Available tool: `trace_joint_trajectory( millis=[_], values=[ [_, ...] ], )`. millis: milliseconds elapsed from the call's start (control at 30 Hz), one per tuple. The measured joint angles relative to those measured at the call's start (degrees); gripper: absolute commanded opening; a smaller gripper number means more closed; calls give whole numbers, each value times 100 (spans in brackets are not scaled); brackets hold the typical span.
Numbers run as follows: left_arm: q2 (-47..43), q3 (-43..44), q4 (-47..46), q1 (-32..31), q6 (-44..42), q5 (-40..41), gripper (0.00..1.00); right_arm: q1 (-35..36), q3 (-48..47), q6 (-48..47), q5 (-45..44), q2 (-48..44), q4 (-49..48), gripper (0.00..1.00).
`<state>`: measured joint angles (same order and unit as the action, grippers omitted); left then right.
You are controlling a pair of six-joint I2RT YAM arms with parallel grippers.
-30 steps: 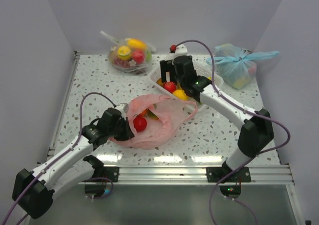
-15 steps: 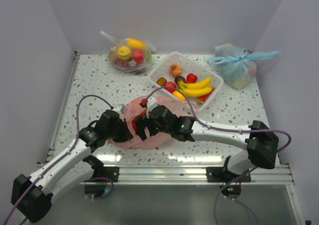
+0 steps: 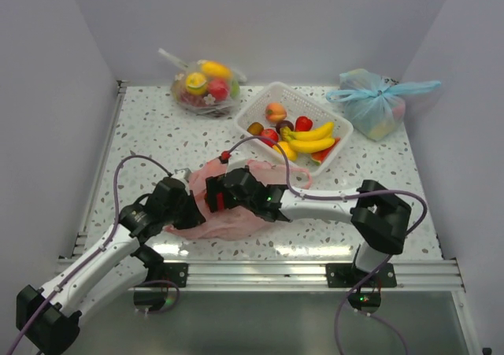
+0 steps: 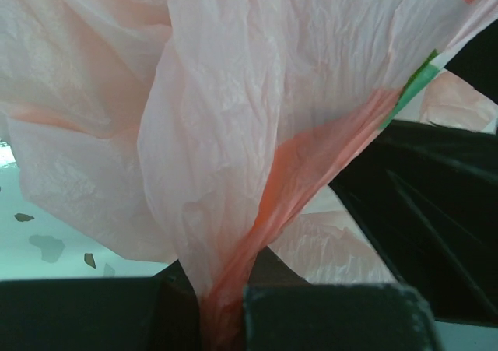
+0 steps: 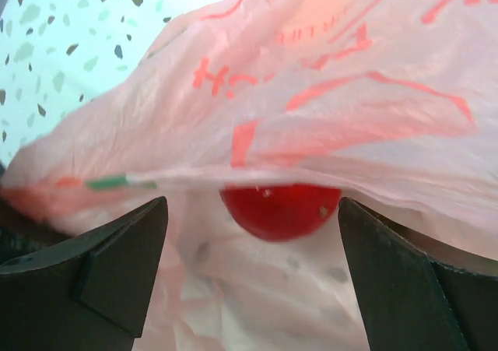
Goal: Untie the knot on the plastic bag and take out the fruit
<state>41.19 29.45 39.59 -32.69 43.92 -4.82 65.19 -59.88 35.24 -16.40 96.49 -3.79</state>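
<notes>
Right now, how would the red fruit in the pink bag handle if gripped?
The red fruit looks round and glossy, so it may slip or roll when squeezed. The pink bag is thin, crumpled film, likely to drape and snag around it.

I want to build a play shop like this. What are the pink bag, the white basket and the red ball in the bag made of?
The pink bag: thin plastic film, crinkly, and light shows through. The white basket: probably hard plastic, its walls a mesh of little holes. The red ball: smooth and shiny, likely a plastic toy fruit.
</notes>
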Motion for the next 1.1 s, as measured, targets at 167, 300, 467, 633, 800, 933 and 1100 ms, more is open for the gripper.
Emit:
trace_joint_trajectory(
  millis=[167,300,467,633,800,933,1100],
  values=[
    [-9,0,37,0,11,42,0,0,-227,48,-66,597,-251,93],
    [-35,-4,39,0,11,59,0,0,-216,-61,-37,940,-492,82],
    [-131,-26,42,0,55,90,0,0,-28,-269,-11,975,-861,31],
    [-129,-28,42,0,68,144,0,0,345,-560,42,684,-1016,9],
    [-131,-26,42,0,114,240,0,0,817,-907,299,-210,-586,1],
    [-129,-26,42,-2,155,308,0,0,863,-1261,570,-1250,-70,0],
    [-107,-26,39,0,157,339,0,-74,267,-1873,662,-2201,647,0]
  ],
)
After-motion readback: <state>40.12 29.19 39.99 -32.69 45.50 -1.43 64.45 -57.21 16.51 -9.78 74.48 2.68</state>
